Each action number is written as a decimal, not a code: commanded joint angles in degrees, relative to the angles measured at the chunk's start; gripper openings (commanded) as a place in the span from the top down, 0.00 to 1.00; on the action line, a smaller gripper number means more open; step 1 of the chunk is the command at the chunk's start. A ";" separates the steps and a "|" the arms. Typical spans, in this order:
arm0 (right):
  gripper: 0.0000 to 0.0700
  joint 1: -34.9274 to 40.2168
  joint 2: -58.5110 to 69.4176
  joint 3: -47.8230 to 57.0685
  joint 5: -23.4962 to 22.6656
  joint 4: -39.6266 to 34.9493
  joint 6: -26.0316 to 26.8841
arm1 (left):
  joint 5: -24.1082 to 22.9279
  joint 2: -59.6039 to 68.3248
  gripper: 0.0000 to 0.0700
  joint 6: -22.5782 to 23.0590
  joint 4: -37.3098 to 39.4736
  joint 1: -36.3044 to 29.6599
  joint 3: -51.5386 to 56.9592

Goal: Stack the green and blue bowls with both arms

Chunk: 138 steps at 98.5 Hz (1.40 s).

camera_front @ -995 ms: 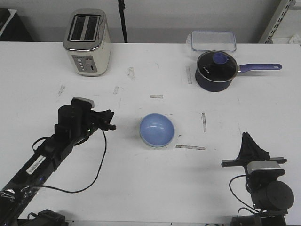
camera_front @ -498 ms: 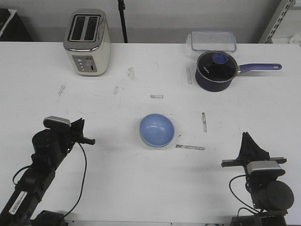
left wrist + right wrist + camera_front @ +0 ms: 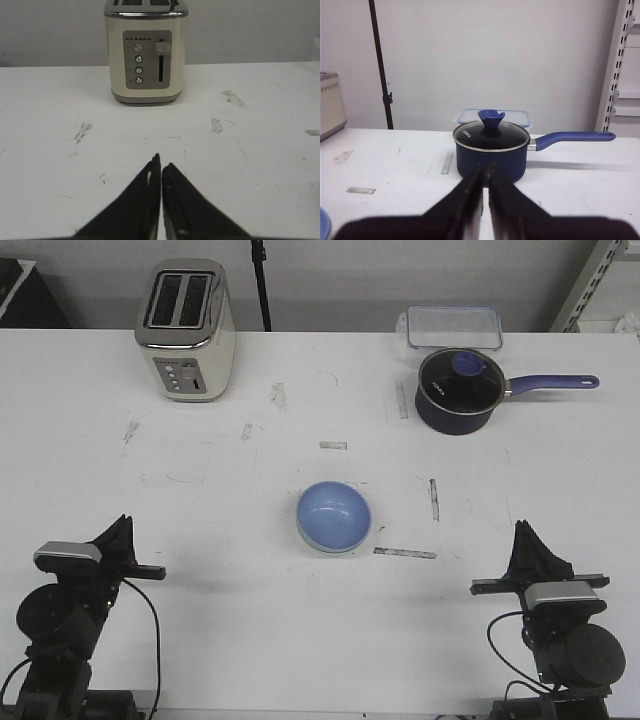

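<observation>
1. Fingers of the left gripper (image 3: pixel 161 167) lie pressed together with only a hairline seam between them, and they hold nothing.
2. Fingers of the right gripper (image 3: pixel 485 170) are likewise closed to a thin slit, with nothing between them.
3. Both arms are parked at the near edge of the table (image 3: pixel 200 610): the left gripper (image 3: pixel 118 530) close to the near-left corner, the right gripper (image 3: pixel 524 533) close to the near-right corner, each pointing toward the far edge.
4. One blue bowl (image 3: pixel 334 516) sits upright around the table's middle, between the two grippers and well apart from both. A pale rim shows under its near edge; whether that is the green bowl nested beneath cannot be told.
5. One cream toaster (image 3: pixel 186 330) stands near the far-left corner.
6. One navy saucepan (image 3: pixel 458 390) with a glass lid and a purple handle sits toward the far-right corner.
7. One clear lidded container (image 3: pixel 452 326) lies just behind the saucepan at the far edge.
</observation>
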 commanded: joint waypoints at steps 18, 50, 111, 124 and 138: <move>0.98 0.09 -0.07 -0.17 -0.04 0.70 -0.22 | -0.07 -3.23 1.00 0.50 0.50 0.11 0.17; 0.98 0.09 -0.07 -0.17 -0.07 0.70 -0.20 | -0.09 -6.97 1.00 0.59 -4.22 0.04 -0.52; 0.98 0.09 -0.07 -0.17 -0.04 0.70 -0.22 | -1.86 -23.17 1.00 0.48 1.79 -1.14 -17.88; 0.98 0.09 -0.07 -0.17 -0.04 0.70 -0.20 | -2.25 -24.50 1.00 0.48 3.23 -1.14 -18.99; 0.98 0.09 -0.07 -0.17 -0.04 0.70 -0.22 | -2.25 -24.50 1.00 0.50 7.56 -1.14 -20.76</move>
